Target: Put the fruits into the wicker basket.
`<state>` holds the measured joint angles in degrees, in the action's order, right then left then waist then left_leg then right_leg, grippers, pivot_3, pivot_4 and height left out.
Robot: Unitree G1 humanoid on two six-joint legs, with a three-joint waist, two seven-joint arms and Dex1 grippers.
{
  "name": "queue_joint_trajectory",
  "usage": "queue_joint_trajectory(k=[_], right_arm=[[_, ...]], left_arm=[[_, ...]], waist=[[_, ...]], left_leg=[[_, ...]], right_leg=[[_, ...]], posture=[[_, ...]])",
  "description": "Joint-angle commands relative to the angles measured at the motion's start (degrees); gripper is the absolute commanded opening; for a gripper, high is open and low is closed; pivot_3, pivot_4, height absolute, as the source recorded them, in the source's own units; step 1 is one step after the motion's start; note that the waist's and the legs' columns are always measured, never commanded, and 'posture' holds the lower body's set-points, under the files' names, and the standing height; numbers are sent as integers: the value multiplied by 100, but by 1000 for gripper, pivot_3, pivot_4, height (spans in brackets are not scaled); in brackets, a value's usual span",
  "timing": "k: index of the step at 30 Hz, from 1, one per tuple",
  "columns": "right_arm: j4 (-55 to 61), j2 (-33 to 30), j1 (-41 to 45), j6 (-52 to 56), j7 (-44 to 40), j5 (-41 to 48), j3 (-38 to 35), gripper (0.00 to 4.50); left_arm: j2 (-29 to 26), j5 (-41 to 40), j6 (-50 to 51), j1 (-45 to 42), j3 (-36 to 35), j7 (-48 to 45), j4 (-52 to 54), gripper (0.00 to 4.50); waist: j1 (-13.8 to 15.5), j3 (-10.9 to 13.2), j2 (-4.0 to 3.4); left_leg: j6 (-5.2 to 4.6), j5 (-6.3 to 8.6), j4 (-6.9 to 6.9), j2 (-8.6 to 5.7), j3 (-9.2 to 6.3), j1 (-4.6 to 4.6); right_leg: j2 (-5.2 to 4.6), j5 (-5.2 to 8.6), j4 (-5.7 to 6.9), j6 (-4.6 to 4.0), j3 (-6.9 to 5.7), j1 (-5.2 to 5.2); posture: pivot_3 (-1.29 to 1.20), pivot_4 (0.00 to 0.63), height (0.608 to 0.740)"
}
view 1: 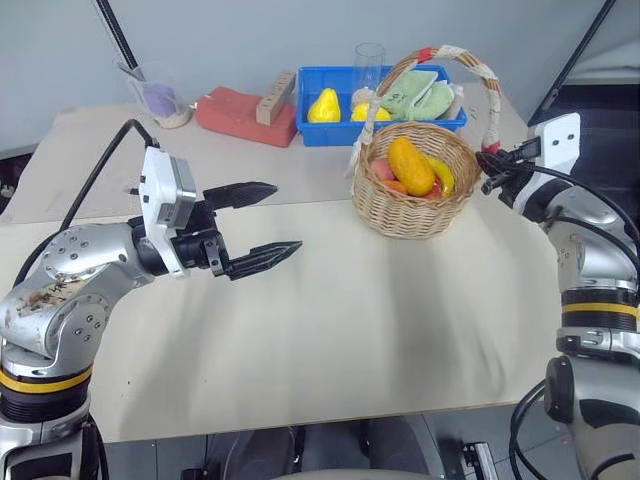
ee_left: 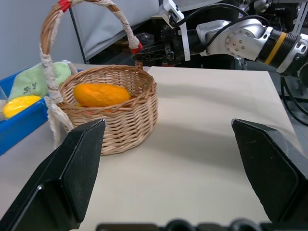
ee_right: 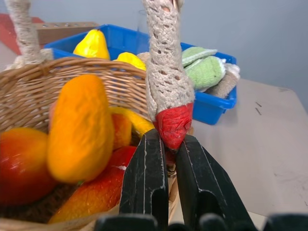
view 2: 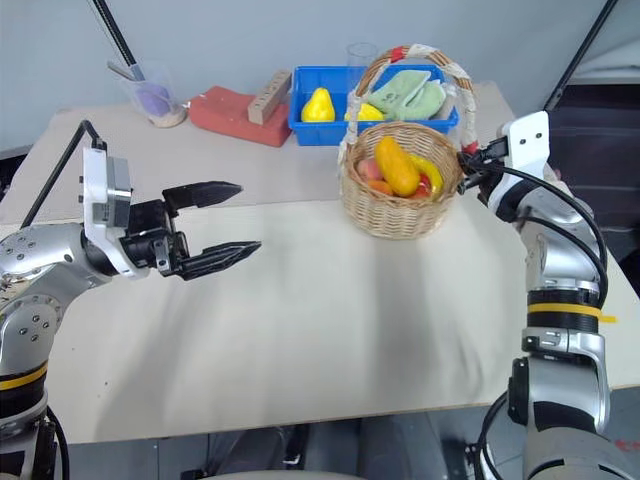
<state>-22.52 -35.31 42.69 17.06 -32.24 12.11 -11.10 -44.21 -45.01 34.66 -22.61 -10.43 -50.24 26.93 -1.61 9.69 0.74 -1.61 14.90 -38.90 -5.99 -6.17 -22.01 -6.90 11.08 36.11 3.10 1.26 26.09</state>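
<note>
The wicker basket stands at the back right of the table, its arched handle upright. Inside lie a yellow-orange mango-like fruit on top and a red fruit with yellowish patches beside it, among other fruit. My right gripper is level at the basket's right rim, shut on the red-wrapped foot of the handle. Over the left half of the table, well short of the basket, my left gripper hovers open and holds nothing, pointing toward it.
A blue tray behind the basket holds two yellow pear-shaped fruits and green cloths. A red block and a clear cup stand at the back left. A tall glass is in the tray.
</note>
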Motion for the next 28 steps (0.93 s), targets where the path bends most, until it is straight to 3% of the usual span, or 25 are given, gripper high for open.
queue_joint_trajectory(k=[1, 5, 10, 15, 19, 28], right_arm=[[159, -56, 48, -46, 52, 162, -258, 1320], [520, -295, -132, 269, -220, 268, -278, 2700], [1699, -1043, -1046, 1111, -1103, 670, -311, 4396], [2576, -2077, -2021, 1306, -2355, 1084, -480, 4396], [2895, -2720, -2309, 1276, -3260, 1303, -320, 4396], [2670, -2943, -2002, 1210, -3710, 1177, -56, 4396]], left_arm=[[-3, 71, -172, -36, -72, -17, 35, 4500], [-72, 177, -191, 194, -161, -2, 39, 4500], [-428, 541, -179, 1013, -601, 100, 10, 4500], [-940, 1345, -59, 2296, -1244, 353, -3, 4500], [-1087, 1621, -369, 3156, -1806, -29, -76, 4500], [-1038, 1630, -439, 3344, -2150, -179, -196, 4500]], waist=[[18, 0, 0], [58, 0, 0], [90, 0, -1], [86, 0, -2], [70, 1, -2], [149, 2, -3]], left_leg=[[0, 0, 0, -1, 0, -1], [0, 0, -2, -2, 1, -1], [-9, 5, 0, 0, 1, -4], [-43, 25, 1, 2, 2, 1], [-47, 28, 3, 15, 11, 14], [-35, 37, 2, 73, 18, 75]], right_leg=[[0, -1, 0, 1, 2, 0], [0, -3, -2, 4, 5, 0], [2, -3, -4, 5, 6, 4], [3, -3, -7, 6, 7, 1], [12, -6, -13, 1, 7, -10], [45, -13, -73, -12, -34, -109]], posture=[[0, 150, 740], [0, 150, 740], [0, 150, 740], [0, 150, 740], [0, 150, 740], [0, 150, 740]])
